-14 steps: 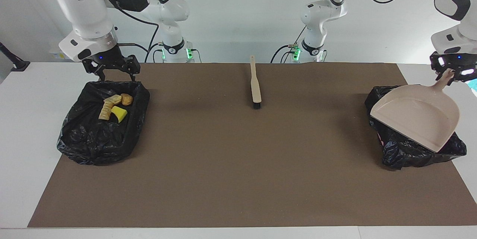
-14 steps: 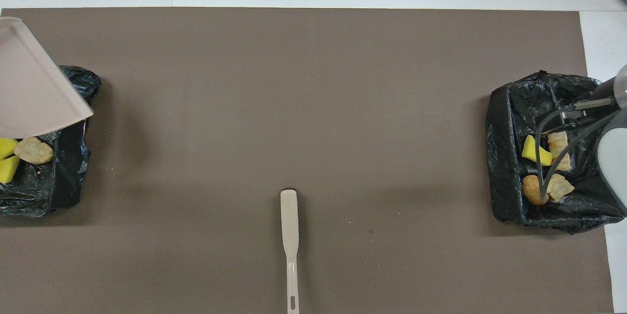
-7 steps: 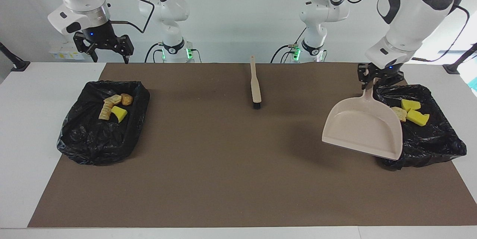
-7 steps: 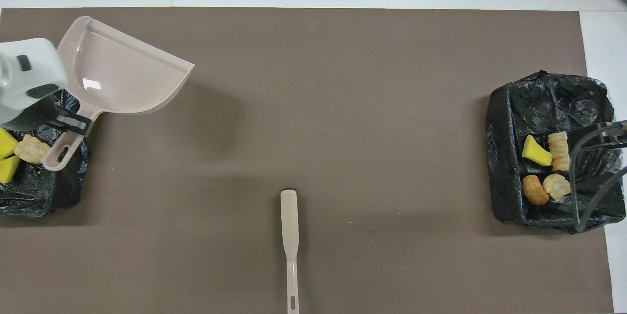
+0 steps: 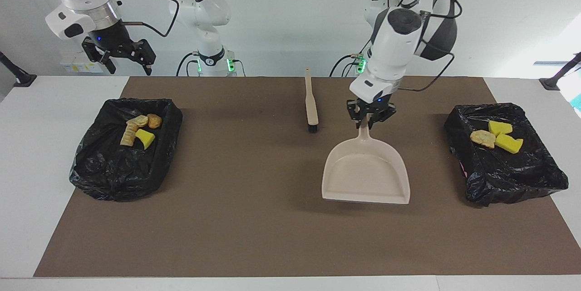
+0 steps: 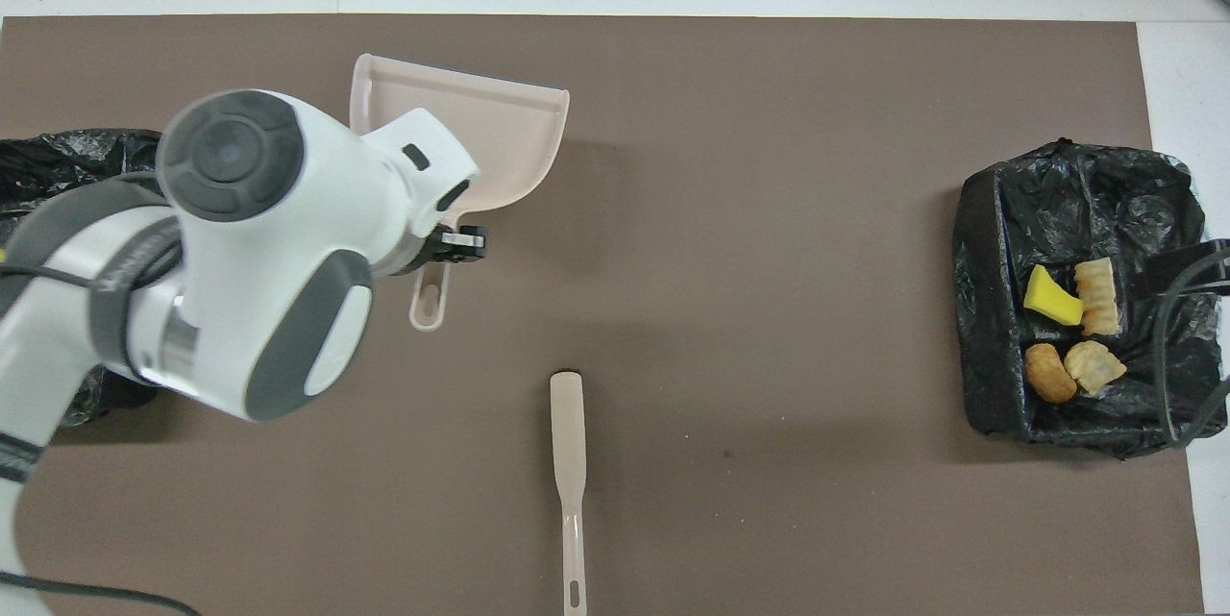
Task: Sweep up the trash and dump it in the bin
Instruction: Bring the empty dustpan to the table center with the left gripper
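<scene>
Beige dustpan carried back over the mat, emptied

Nearest the robots, the brush [image 5: 311, 102] lies untouched on the brown mat [image 5: 254, 218], and the right gripper [image 5: 119, 52] is held spread and empty, raised above the table's edge near the bin [image 5: 113, 168] at the right arm's end. Farther out, the dustpan [image 5: 366, 173], pinched at its handle by the left gripper [image 5: 370, 118], has been swung away from the other bin [image 5: 504, 173] to mid-mat. All trash [image 5: 496, 135] is seen bagged [image 5: 138, 130]; only putting the pan down appears to remain.
</scene>
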`<state>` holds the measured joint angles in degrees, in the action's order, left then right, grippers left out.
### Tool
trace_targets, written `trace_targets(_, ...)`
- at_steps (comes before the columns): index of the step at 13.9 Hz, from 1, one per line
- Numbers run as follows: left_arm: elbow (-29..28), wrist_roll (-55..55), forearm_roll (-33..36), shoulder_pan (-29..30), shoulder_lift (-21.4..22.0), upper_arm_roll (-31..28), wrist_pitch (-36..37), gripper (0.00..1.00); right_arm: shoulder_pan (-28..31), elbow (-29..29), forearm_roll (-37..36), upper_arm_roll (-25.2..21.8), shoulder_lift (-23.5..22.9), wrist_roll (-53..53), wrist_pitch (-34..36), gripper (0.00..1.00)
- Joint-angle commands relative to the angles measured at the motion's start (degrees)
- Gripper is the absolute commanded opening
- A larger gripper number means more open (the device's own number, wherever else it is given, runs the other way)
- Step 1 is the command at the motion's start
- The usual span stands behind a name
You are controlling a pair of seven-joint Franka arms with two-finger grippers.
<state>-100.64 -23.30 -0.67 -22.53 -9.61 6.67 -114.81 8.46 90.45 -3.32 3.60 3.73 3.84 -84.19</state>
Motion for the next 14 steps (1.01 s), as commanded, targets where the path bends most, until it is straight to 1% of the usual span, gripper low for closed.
trace_targets(1,0.80,-7.44,-4.06,-4.70,-4.80,-1.31,-6.81,0.00,0.59,-4.14,0.68,0.09,-1.62,0.91,3.50,1.00)
trace_targets(3,0.63,-8.25,-6.27,-6.90,-6.56,-1.31,-7.71,0.00,0.59,-4.40,0.77,0.09,-1.71,0.82,3.42,1.00)
trace_targets(6,0.10,-8.52,-6.80,-7.70,-7.61,-1.31,-9.55,0.00,-1.33,-4.49,1.04,-0.70,-1.36,0.38,3.33,1.00)
trace_targets(7,-0.08,-6.86,-6.71,-7.70,-8.40,-1.31,-10.16,0.00,-2.99,-4.49,1.12,-2.44,-1.36,0.47,3.07,1.00)
trace_targets(9,-0.34,-2.81,-6.80,-7.70,-8.85,-1.31,-11.05,0.00,-7.47,-4.23,1.73,-7.62,-1.01,0.29,2.89,1.00)
trace_targets(10,-1.56,-2.37,-6.80,-7.70,-8.76,-1.31,-11.74,0.00,-7.75,-3.88,1.74,-8.34,-0.66,0.20,2.72,1.00)
trace_targets(12,-2.18,-0.87,-6.80,-7.70,-8.94,-1.31,-12.63,0.00,-7.93,-2.30,1.65,-8.09,0.39,-0.06,2.63,1.00)
trace_targets(14,-2.36,-1.65,-6.80,-8.14,-10.33,-1.31,-14.90,0.00,-7.41,-1.33,1.74,-8.09,0.92,0.03,2.54,1.00)
